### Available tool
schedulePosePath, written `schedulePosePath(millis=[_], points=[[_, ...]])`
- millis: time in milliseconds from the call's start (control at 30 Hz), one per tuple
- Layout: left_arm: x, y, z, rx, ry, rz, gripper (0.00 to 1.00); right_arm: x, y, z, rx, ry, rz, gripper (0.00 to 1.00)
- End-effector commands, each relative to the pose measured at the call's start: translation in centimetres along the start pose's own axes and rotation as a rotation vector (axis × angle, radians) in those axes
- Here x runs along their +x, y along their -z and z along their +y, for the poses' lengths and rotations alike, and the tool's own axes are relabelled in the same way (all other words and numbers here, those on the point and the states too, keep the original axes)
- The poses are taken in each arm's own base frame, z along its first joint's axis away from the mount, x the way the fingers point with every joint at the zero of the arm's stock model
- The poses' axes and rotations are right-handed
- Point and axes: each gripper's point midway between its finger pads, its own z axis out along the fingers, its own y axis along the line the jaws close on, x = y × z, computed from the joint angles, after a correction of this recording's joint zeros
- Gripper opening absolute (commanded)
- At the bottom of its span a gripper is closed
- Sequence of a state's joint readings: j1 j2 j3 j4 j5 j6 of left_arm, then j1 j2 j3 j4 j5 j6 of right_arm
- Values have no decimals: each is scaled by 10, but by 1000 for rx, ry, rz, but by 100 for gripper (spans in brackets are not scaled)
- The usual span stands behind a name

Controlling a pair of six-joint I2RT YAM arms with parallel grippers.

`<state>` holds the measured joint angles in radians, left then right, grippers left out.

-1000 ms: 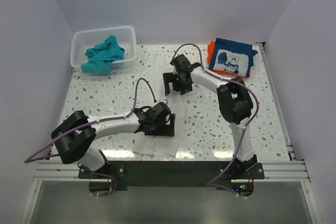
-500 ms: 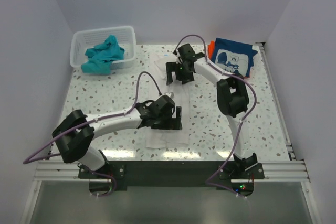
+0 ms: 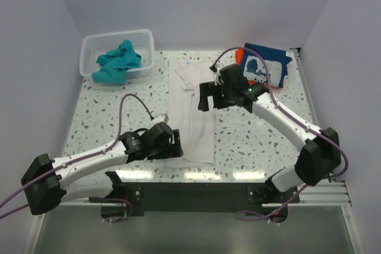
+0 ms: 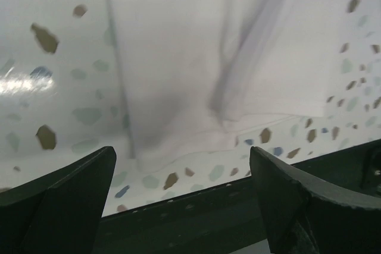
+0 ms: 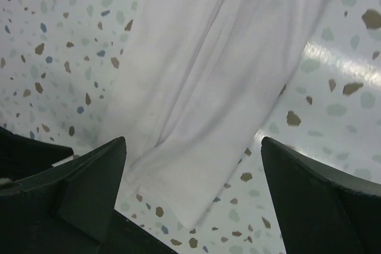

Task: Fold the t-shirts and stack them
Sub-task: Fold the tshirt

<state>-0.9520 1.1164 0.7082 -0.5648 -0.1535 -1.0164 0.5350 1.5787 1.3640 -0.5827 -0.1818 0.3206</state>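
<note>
The large white t-shirt (image 3: 191, 117) lies flat as a long folded strip down the middle of the table. My left gripper (image 3: 172, 147) is open and empty at the shirt's near left corner; the left wrist view shows the hem (image 4: 196, 87) just beyond my open gripper (image 4: 184, 206). My right gripper (image 3: 208, 100) is open and empty over the shirt's right edge, with the cloth (image 5: 208, 87) below the open gripper (image 5: 193, 194). The teal t-shirt (image 3: 119, 60) lies crumpled in the basket. The folded navy printed t-shirt (image 3: 265, 66) sits on the orange one (image 3: 239, 56) at the back right.
The white mesh basket (image 3: 95, 46) stands at the back left corner. The black front rail (image 3: 196, 191) runs along the table's near edge and shows in the left wrist view (image 4: 196, 218). Walls close in the table on the left, back and right.
The white shirt now lies as a smoother strip. My left gripper has drawn back to the left. My right gripper has moved right and slightly nearer, its arm stretched out.
</note>
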Motion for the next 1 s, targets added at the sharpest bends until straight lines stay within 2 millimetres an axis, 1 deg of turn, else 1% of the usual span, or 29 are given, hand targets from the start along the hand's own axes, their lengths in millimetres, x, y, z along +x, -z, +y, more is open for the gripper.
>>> schedulePosePath(millis=[0, 33, 67, 100, 133, 167, 200, 233, 267, 300, 333, 367, 400, 433, 467, 500, 533, 567, 600, 667, 700, 800, 867, 900, 967], points=[[23, 0, 44, -108, 84, 13, 99, 64, 8, -6, 150, -26, 39, 99], [27, -1, 46, -99, 88, 17, 95, 93, 8, -15, 188, -26, 84, 98], [30, -3, 49, -90, 104, 13, 93, 101, 17, -14, 202, -30, 73, 97], [31, -5, 51, -90, 110, 11, 90, 126, 18, -20, 254, -26, 108, 96], [32, -7, 52, -87, 112, 10, 85, 136, 20, -19, 266, -23, 118, 95], [33, -10, 54, -95, 119, 11, 83, 146, 21, -17, 268, -10, 136, 95], [33, -12, 56, -105, 126, 11, 80, 163, 22, -14, 274, 15, 172, 94], [33, -14, 57, -112, 123, 8, 75, 169, 22, -13, 285, 29, 178, 93], [32, -18, 57, -116, 125, 8, 73, 179, 20, -7, 278, 52, 201, 93], [33, -20, 57, -118, 125, 12, 67, 184, 19, -5, 275, 62, 209, 91], [31, -23, 52, -100, 125, 10, 65, 186, 17, -2, 276, 71, 209, 91], [34, -27, 53, -110, 123, 20, 63, 189, 16, 2, 269, 75, 211, 91], [34, -30, 54, -112, 125, 19, 59, 194, 11, 6, 266, 90, 218, 90], [34, -32, 51, -101, 129, 21, 58, 196, 9, 8, 263, 87, 220, 90], [37, -36, 53, -112, 125, 35, 57, 198, 7, 11, 255, 86, 221, 89], [37, -37, 53, -113, 124, 40, 52, 201, 0, 17, 235, 94, 224, 88], [39, -40, 52, -114, 125, 49, 49, 203, -4, 19, 232, 96, 222, 86], [41, -40, 53, -117, 126, 54, 47, 204, -9, 26, 217, 91, 210, 85], [41, -41, 54, -122, 125, 54, 42, 208, -13, 27, 216, 95, 219, 83], [43, -41, 60, -143, 126, 57, 37, 212, -19, 30, 215, 96, 226, 80], [44, -41, 61, -147, 128, 57, 30, 211, -21, 32, 212, 98, 224, 78], [47, -41, 65, -151, 132, 58, 23, 219, -29, 32, 226, 114, 246, 71], [47, -42, 68, -162, 140, 54, 22, 224, -31, 26, 257, 109, 257, 68], [47, -42, 69, -163, 145, 52, 22, 227, -32, 23, 271, 111, 260, 63], [48, -44, 67, -151, 157, 55, 21, 229, -31, 18, 288, 102, 260, 59]])
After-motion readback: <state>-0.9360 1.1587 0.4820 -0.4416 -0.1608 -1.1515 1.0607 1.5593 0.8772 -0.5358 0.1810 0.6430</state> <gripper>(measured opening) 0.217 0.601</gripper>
